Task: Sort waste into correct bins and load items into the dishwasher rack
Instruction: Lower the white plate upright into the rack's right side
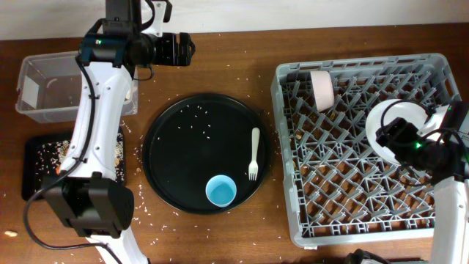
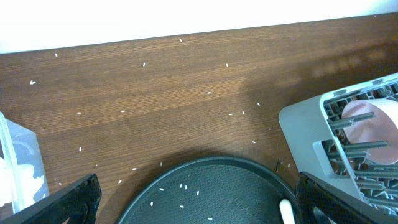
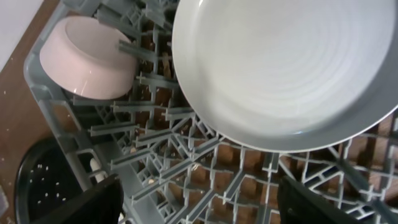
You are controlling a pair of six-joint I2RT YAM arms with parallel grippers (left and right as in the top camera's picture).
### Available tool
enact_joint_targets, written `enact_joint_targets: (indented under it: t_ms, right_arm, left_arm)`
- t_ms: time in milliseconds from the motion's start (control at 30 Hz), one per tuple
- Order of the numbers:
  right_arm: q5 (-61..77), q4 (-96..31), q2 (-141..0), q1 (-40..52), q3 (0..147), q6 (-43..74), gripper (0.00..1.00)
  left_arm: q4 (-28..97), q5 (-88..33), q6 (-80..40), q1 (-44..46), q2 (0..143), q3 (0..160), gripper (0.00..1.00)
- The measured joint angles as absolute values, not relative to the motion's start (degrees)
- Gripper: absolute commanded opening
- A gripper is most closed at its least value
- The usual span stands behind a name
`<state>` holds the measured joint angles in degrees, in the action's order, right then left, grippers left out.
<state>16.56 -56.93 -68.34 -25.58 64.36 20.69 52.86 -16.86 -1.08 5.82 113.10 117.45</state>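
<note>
The grey dishwasher rack (image 1: 352,213) fills the right side. A white plate (image 1: 399,114) (image 3: 286,68) stands in it on the right, and a small bowl (image 1: 321,89) (image 3: 87,56) (image 2: 367,130) sits on its side in the far left corner. My right gripper (image 1: 393,139) (image 3: 208,199) is open and empty over the rack, just in front of the plate. A white fork (image 1: 254,152) (image 2: 286,210) and a light blue cup (image 1: 220,191) lie on the round black tray (image 1: 183,147). My left gripper (image 1: 183,50) (image 2: 199,202) is open and empty above the tray's far edge.
A clear plastic box (image 1: 44,92) stands at the far left with something white inside. A shallow black tray (image 1: 37,183) in front of it holds rice scraps. Rice grains are scattered on the round tray and the wooden table. The wrapper and carrot are not visible.
</note>
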Motion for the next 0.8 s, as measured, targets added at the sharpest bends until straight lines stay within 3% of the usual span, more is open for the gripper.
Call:
enact_joint_targets:
  t_ms: [133,300,567,800]
  right_arm:
    - [15.8,-58.8,-69.9,-26.3,63.5,20.8,0.69]
    - [8.4,-61.5,-69.9,-34.9,63.4,19.4,0.68]
    - [0.9,-57.1,-76.7,-35.5,60.8,18.0,0.61]
    - [0.8,-51.7,-80.2,-35.5,58.9,19.4,0.47]
  left_arm:
    - [52.9,-16.9,-1.1,5.8,113.1,117.4,0.99]
    - [52.9,-16.9,-1.1,5.8,113.1,117.4,0.99]
    - [52.8,-16.9,-1.1,5.8,113.1,117.4,0.99]
    - [52.9,-16.9,-1.1,5.8,113.1,117.4,0.99]
